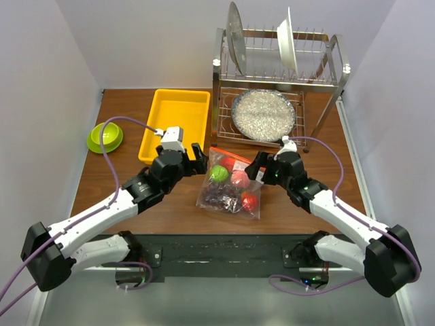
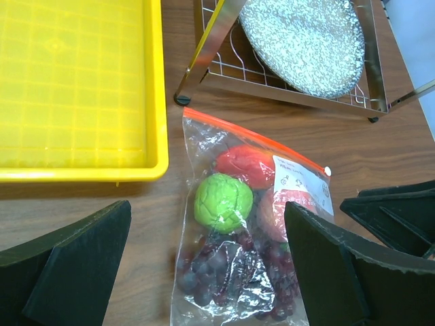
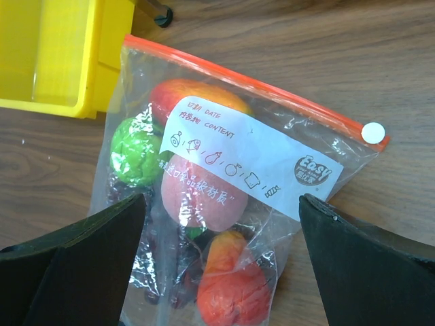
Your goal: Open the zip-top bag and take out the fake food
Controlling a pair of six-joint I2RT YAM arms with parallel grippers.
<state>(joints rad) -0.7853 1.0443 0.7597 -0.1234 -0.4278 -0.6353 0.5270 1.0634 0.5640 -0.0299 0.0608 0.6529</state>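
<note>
Pincer left (image 1: 200,161), pincer right (image 1: 257,168) — flanking bag (image 1: 228,197)

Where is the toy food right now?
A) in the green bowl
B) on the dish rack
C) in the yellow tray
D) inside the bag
D: the green fruit and the grapes show through the clear plastic of the bag.
</note>
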